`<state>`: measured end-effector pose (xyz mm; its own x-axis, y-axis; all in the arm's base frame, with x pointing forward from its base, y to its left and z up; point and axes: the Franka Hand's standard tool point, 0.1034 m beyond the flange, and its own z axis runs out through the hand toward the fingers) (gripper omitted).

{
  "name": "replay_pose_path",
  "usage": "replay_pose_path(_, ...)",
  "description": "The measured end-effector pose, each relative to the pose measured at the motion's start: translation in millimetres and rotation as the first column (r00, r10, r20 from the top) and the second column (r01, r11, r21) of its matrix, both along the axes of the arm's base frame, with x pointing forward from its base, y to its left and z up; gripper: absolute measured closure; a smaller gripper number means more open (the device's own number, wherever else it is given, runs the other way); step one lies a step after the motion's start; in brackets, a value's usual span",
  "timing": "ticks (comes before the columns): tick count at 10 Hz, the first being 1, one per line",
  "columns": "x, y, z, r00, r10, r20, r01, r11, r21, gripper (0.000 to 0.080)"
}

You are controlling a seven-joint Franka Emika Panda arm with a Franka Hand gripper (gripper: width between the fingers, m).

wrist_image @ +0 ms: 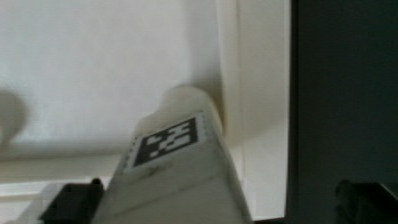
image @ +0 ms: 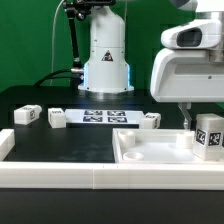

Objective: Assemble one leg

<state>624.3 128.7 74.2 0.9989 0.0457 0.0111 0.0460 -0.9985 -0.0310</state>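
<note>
Wrist view shows the pincer (wrist_image: 210,200) spread wide around the leg (wrist_image: 178,160), not gripping. The leg (image: 208,135) stands upright in the tray's (image: 150,150) near right corner. Screwing it in likely comes next: regrasp and twist.

White tagged leg (image: 209,133) (wrist_image: 175,150), upright in tray corner

1. The arm's base (image: 106,58) is a white, rounded column with a small dark triangular mark on its front.
2. Glowing blue strips flank the column's foot.
3. Black cables run to the left from the column's foot.
4. The wrist housing (image: 190,72) is white and boxy, with a dark band near its top.
5. The pincer's (wrist_image: 214,205) fingertips (wrist_image: 75,200) are black.
</note>
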Motion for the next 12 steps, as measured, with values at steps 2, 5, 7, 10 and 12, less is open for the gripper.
replay_pose_path(2,0.2,-1.4,-0.1,0.994,0.106,0.003,-0.106,0.994,-0.002,0.0151)
replay_pose_path(5,0.4,-10.8,-2.4,0.977,0.214,0.001,-0.214,0.977,-0.004,0.0151)
replay_pose_path(7,0.4,-10.7,-2.4,0.977,0.212,0.001,-0.212,0.977,-0.003,0.0389)
replay_pose_path(10,0.4,-10.7,-2.4,0.977,0.212,0.001,-0.212,0.977,-0.003,0.0510)
replay_pose_path(12,0.3,-10.8,-2.9,0.980,0.198,-0.001,-0.198,0.980,-0.001,0.0510)
